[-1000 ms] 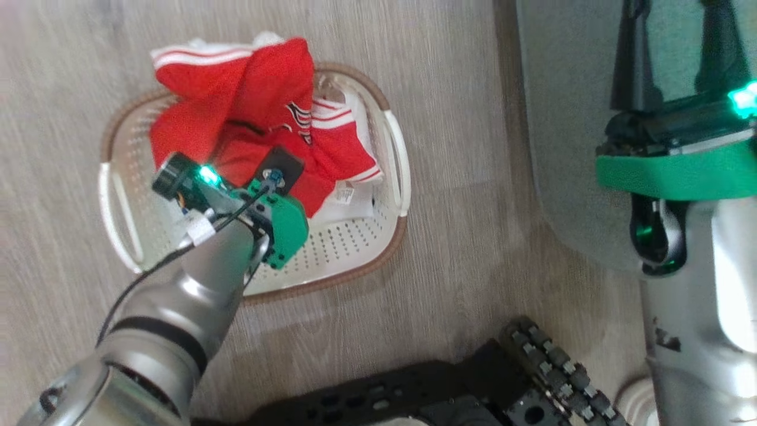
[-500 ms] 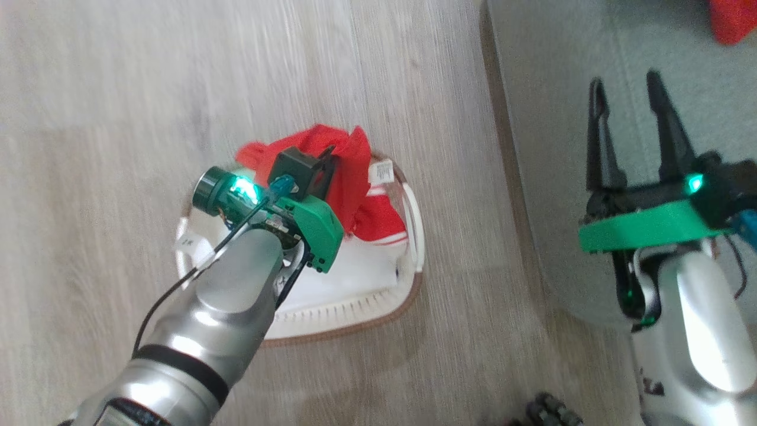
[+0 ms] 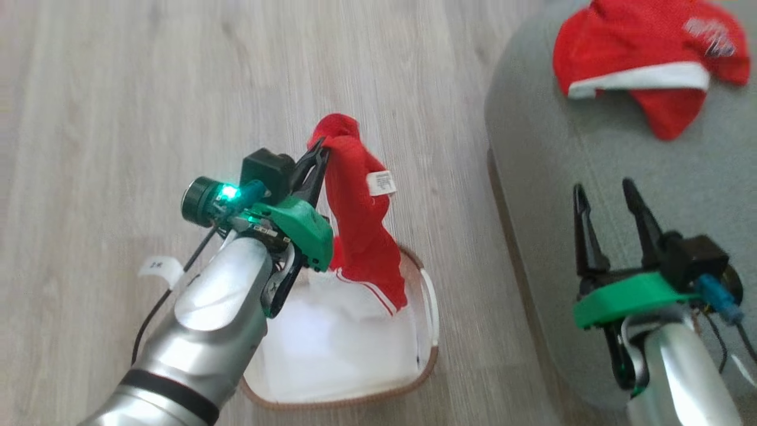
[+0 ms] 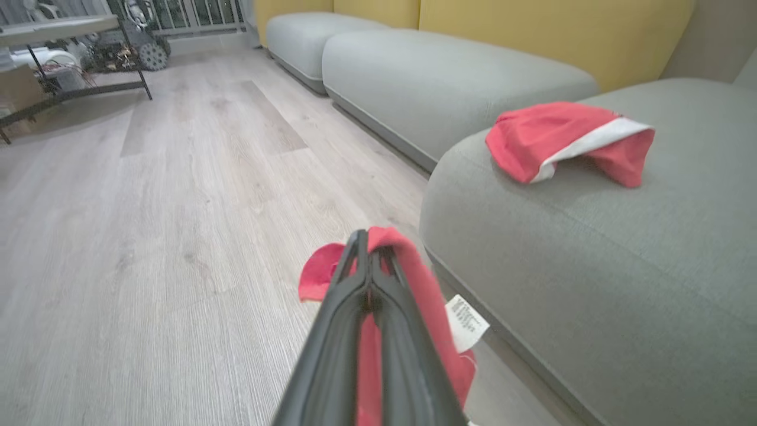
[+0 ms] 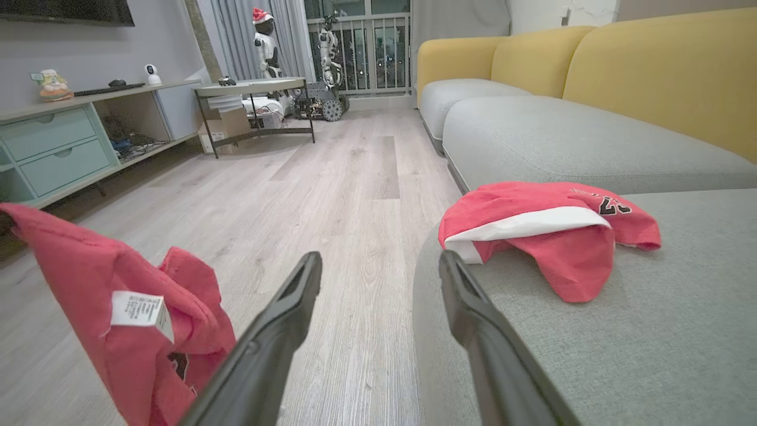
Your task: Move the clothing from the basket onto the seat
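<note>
The wooden floor (image 3: 177,89) runs under everything, and the seat (image 3: 562,154) takes the right side of my head view. My wrist views add what the head view leaves out: the yellow backrest (image 5: 650,65) and a further grey cushion (image 5: 562,142) beyond. The head view in turn gives me the basket (image 3: 355,401), standing on the floor near the seat's rounded corner.

A second garment (image 3: 639,53) lies crumpled on the seat. The right wrist view makes out dark numerals on it, which are a blur from above.

My left jaws are pressed together, pinching the top fold of the held garment (image 3: 361,236). It hangs from them over the basket, its striped hem above the blurred white inside; I cannot tell whether it touches. A white label (image 3: 381,182) sticks out near its top.

My right jaws are spread wide at the seat's edge.

A second ago this garment lay heaped in the basket with my left jaws down among it; now it is raised. My head camera has swung too, bringing the second garment into view. My right jaws are spread as before.
</note>
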Tool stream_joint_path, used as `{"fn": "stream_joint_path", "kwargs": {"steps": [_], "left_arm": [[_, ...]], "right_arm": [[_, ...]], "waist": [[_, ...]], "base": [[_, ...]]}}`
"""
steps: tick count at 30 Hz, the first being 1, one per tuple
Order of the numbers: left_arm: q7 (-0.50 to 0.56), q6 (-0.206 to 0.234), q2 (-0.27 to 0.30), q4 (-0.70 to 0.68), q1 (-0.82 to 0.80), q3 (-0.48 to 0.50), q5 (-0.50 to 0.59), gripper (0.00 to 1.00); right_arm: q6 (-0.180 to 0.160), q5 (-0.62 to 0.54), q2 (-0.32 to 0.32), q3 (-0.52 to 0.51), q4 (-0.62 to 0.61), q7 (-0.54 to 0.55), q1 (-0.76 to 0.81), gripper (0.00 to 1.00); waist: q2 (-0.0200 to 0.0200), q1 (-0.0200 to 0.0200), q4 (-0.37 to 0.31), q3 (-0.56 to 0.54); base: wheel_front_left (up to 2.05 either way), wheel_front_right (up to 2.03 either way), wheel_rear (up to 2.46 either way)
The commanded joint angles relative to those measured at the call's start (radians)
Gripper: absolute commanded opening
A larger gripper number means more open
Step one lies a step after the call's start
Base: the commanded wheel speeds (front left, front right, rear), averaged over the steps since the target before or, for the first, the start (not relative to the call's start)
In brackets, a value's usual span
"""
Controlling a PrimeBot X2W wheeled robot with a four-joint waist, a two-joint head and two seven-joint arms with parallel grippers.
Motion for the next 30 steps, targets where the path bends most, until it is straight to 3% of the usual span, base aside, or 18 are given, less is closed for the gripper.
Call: {"fn": "stream_joint_path", "kwargs": {"steps": [1,5,16,30], "left_arm": [[0.005,0.001,0.023,-0.048,-0.024,0.047,-0.022,0.00],[0.051,0.003,0.030,-0.107,-0.022,0.055,-0.046,0.00],[0.136,0.012,0.034,-0.225,-0.101,0.050,-0.050,0.00],[0.173,0.005,-0.015,-0.269,-0.202,0.015,-0.059,0.00]], "right_arm": [[0.000,-0.004,0.002,0.026,-0.020,-0.006,0.003,1.00],[0.000,-0.006,0.002,0.040,0.008,-0.006,0.041,1.00],[0.000,0.002,0.002,0.119,0.044,-0.006,0.033,1.00],[0.000,0.067,0.002,0.460,0.168,-0.006,-0.121,1.00]], "waist": [[-0.0001,0.0001,0.014,-0.100],[-0.0001,0.0001,0.024,-0.184],[-0.0001,0.0001,0.052,-0.239],[-0.0001,0.0001,0.075,-0.263]], "base": [[0.00,0.00,0.00],[0.00,0.00,0.00],[0.00,0.00,0.00],[0.00,0.00,0.00]]}}
